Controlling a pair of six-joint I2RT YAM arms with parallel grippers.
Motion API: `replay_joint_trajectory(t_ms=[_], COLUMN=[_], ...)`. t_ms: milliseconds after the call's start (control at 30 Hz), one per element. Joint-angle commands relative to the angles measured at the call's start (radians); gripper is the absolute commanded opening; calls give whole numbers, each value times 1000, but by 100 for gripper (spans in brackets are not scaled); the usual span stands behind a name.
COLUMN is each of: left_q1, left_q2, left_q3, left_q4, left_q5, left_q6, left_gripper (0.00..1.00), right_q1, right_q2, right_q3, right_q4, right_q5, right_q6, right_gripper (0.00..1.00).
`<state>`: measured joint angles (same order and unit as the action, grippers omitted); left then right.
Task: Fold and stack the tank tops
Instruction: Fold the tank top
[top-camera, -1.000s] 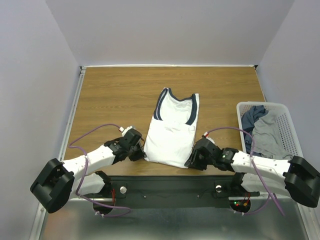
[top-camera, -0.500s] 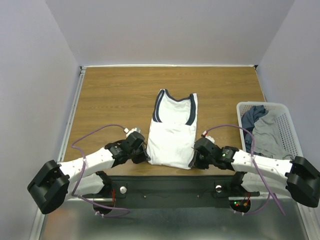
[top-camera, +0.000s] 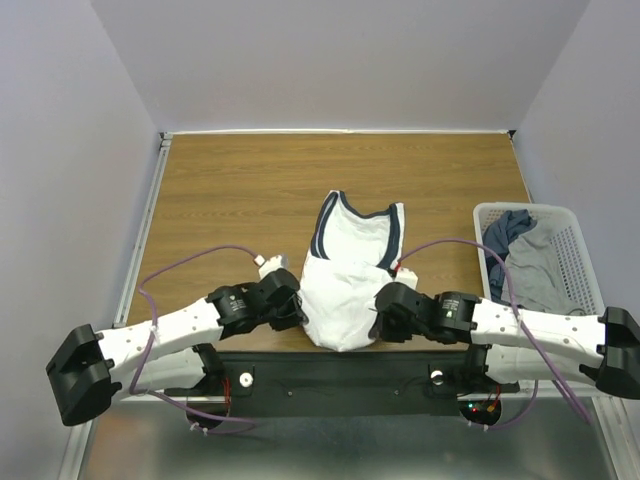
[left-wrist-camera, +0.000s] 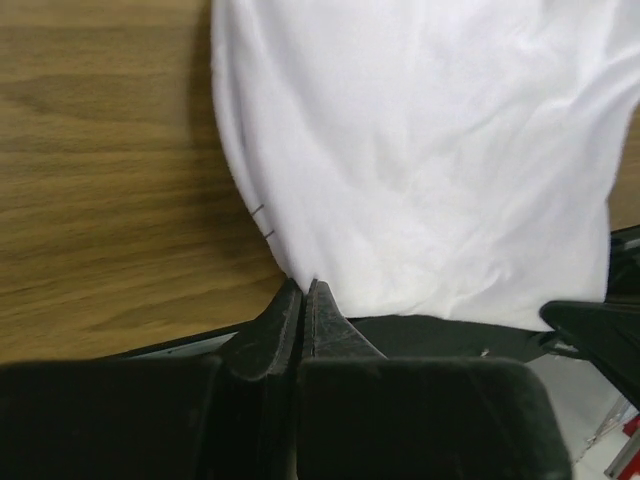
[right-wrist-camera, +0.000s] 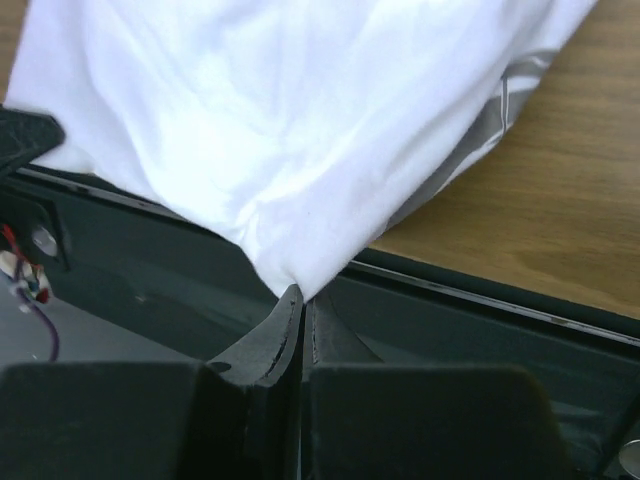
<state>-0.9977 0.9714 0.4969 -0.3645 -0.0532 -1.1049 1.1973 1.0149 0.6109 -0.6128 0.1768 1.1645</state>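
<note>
The white tank top with navy-edged neck and armholes lies spread out in the middle of the table, its hem at the near edge. My left gripper is shut on the hem's left corner, seen in the left wrist view. My right gripper is shut on the hem's right corner, seen in the right wrist view. Both corners are lifted and drawn inward, so the hem bunches and sags over the table's front edge. A grey tank top and a dark blue one lie in the basket.
A white plastic mesh basket stands at the right edge of the wooden table. A black rail with the arm bases runs along the near edge. Purple cables loop from both arms.
Both grippers have moved inward toward each other with the hem corners in them. The hem has narrowed and bunched, and the top's upper part has shifted a little.
</note>
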Motion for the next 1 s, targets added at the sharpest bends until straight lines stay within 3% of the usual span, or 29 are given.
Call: replay_joint_trajectory(t_ms=[0,233,633,967], left_q1=[-2,47,231,312], left_q2=[-4,107,222,383], left_q3=[145,320,471,604], left_q4=[-16,19,192,323], left_q5=[-129,-169,-85,-36], left_q6=[31,131,211,229], left_gripper=[0,0,0,0], right_q1=[-8,-102,-274,-453], right_q2=[10,57,116,177], right_q3=[107,223,407,463], right_q4=[-68,-74,-67,34], right_q5=[157,214,257,165], right_q6=[-25,-130,-301,-416], right_gripper=[1,1,1,1])
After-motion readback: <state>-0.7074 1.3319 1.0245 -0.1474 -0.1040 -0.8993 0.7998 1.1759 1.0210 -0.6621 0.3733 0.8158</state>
